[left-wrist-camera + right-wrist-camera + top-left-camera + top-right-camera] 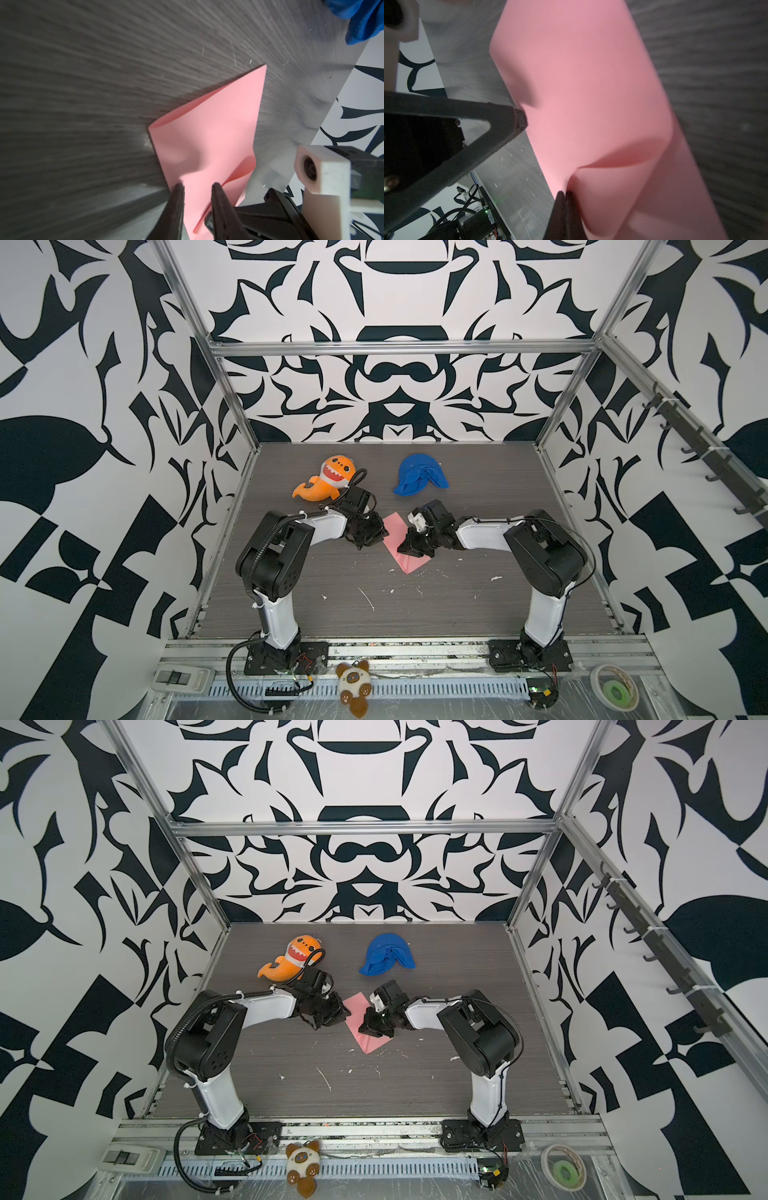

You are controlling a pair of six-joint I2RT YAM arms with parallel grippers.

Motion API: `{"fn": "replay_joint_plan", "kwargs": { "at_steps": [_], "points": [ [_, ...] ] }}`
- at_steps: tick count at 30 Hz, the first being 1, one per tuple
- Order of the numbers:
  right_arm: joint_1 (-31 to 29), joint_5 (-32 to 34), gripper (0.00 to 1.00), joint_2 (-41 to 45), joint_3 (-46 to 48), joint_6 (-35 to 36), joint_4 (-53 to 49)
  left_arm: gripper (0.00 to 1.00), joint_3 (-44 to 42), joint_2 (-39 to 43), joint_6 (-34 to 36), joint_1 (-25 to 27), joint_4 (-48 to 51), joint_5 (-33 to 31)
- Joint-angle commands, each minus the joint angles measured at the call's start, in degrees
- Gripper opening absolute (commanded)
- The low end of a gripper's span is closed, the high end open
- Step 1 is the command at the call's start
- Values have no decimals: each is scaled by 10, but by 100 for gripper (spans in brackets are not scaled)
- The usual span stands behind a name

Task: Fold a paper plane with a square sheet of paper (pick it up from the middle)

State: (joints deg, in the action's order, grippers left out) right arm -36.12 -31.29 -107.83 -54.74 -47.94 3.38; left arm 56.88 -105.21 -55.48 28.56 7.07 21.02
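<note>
**Thin pink paper, pinched at one flap**

The paper (394,531) lies in the middle of the surface (374,614), between the two arms. It is partly folded, and one flap curls up off the layer beneath. It looks light and limp, so I judge it will buckle under a push, slide readily on the smooth grey wood-grain and keep any stray crease. It is best taken at an edge or along a fold with a light pinch, not shoved from the flat.

The right fingers (560,209) are pressed together on the raised flap. The left fingers (176,199) stand slightly spread, tips at the opposite edge. Whether they bear down on it I cannot tell.

White specks and scratches mark the surface. An orange plush toy (328,481) and a blue cloth (419,475) sit toward the back, apart from the paper. Black-and-white patterned walls and a metal frame close in the space.
</note>
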Motion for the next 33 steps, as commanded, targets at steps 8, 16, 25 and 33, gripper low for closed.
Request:
{"fn": "replay_joint_plan", "kwargs": {
  "at_steps": [8,16,25,33],
  "points": [
    [-3,-7,5,-4,16,11,41,27,-6,-25,2,0,26,-10],
    [-3,-4,5,-10,17,13,35,27,-6,-24,2,0,26,-11],
    [-3,-5,6,-16,13,16,35,27,-8,-24,2,0,26,-12],
    [-3,-4,6,-21,12,19,31,27,-9,-27,2,1,27,-13]
  ]
}}
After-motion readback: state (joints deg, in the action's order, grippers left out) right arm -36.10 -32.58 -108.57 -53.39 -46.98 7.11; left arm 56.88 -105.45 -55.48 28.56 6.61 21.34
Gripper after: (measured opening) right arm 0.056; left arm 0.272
